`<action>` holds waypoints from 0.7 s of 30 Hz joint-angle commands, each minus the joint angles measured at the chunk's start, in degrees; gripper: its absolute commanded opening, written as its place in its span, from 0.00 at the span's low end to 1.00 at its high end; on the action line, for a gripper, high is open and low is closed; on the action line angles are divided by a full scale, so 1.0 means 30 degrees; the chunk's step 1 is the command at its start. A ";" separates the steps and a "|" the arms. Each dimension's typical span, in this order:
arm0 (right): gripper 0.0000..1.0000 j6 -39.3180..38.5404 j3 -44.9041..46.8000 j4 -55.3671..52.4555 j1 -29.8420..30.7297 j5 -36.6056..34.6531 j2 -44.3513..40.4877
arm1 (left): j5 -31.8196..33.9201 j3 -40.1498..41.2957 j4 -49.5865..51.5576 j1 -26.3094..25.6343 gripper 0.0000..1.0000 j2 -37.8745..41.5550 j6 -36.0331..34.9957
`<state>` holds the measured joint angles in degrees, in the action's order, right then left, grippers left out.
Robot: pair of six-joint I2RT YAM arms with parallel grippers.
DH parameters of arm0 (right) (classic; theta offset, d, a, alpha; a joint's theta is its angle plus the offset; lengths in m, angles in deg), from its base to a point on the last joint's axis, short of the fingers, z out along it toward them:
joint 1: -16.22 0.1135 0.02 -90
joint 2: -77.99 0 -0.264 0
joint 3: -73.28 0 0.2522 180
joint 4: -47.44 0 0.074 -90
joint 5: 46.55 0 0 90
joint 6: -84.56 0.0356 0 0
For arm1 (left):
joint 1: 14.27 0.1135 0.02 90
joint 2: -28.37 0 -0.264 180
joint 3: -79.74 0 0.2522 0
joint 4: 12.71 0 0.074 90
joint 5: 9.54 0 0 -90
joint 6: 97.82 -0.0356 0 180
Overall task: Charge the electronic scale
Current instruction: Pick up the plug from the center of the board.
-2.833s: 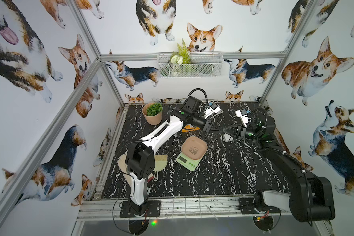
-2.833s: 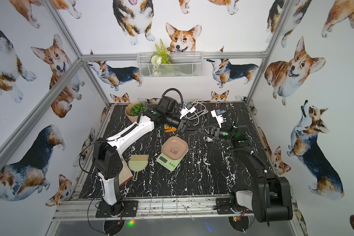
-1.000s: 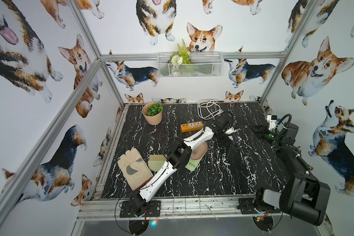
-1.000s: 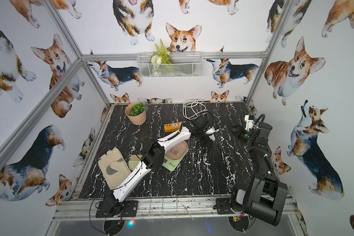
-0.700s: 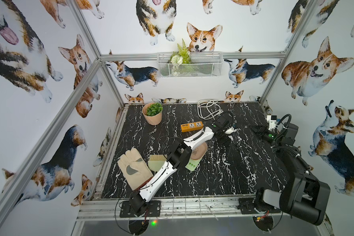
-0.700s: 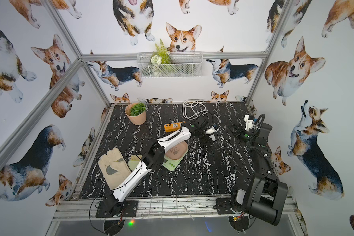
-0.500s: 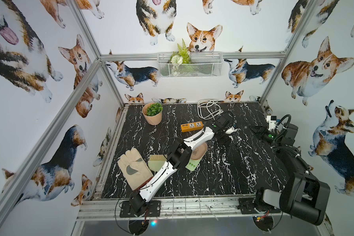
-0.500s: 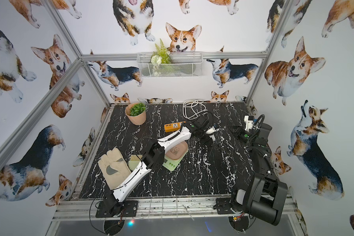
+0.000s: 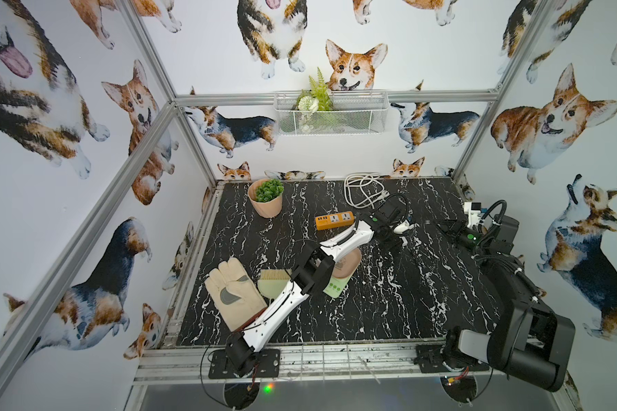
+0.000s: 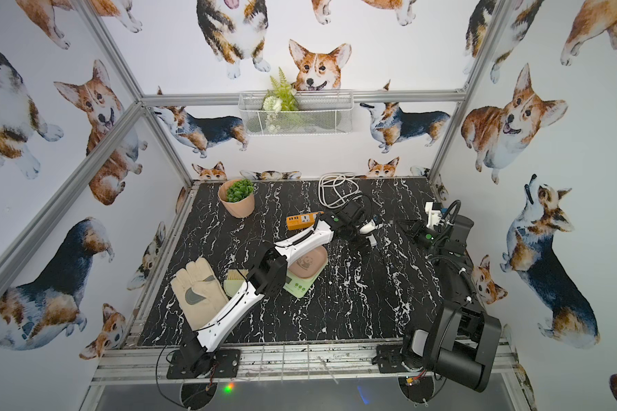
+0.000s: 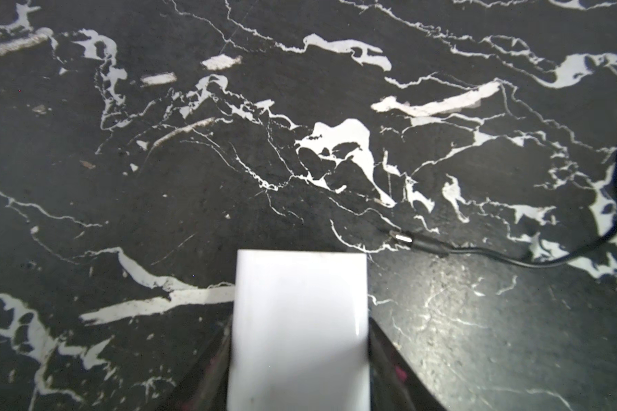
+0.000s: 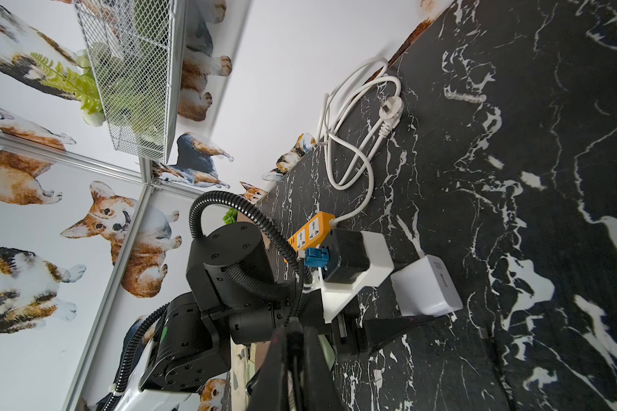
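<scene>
Bench (image 9: pixel 371 313): black marble-pattern top, white veining.
Plant pot (image 9: pixel 266 209): upright, 11 o'clock corner.
White cord (image 9: pixel 362 190): coiled at the far edge, 12 to 1 o'clock.
Orange power strip (image 9: pixel 334 220): flat, 12 o'clock of centre, joined to the cord.
Electronic scale (image 10: pixel 307 268): about centre.
Dustpan with brush (image 9: pixel 273 283): 8 o'clock, between scale and glove.
Glove (image 9: pixel 234 293): flat, 8 o'clock, near edge.
Black cable (image 11: pixel 478 251): thin, metal-tipped plug lying flat.
</scene>
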<state>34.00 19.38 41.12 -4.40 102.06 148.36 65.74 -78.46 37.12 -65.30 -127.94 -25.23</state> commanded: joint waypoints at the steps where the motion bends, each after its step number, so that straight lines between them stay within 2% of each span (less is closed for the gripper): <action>1: 0.00 0.0221 -0.0010 0.0595 0.0016 0.0268 0.0011 | 0.0088 -0.0105 0.0292 -0.0042 0.54 -0.0030 -0.0555; 3: 0.00 0.0241 -0.0009 0.0625 0.0015 0.0254 0.0014 | -0.0026 -0.0105 0.0420 -0.0064 0.53 -0.0005 -0.0584; 6: 0.00 0.0289 -0.0038 0.0652 -0.0018 0.0240 0.0075 | -0.0077 0.0131 0.0470 -0.0072 0.43 0.0121 -0.0527; 11: 0.00 0.0312 0.0020 0.0625 -0.0011 0.0266 0.0272 | -0.0376 0.1656 -0.0087 -0.0042 0.37 0.1475 0.0012; 14: 0.00 0.0756 0.0120 0.0884 0.0033 0.0593 0.0499 | -0.0757 0.4209 -0.1499 -0.0014 0.31 0.3484 0.0148; 16: 0.00 0.2161 0.0602 0.2748 0.0257 0.1280 0.0710 | -0.0930 0.6730 -0.3073 0.0030 0.28 0.5527 0.0177; 21: 0.00 0.3651 0.0921 0.3932 0.1043 0.1682 0.1105 | -0.1114 1.3047 -0.7144 0.0393 0.27 1.0505 0.0095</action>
<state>39.88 21.78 46.71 -2.44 104.90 151.05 63.91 -46.66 27.18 -64.82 -103.92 -24.23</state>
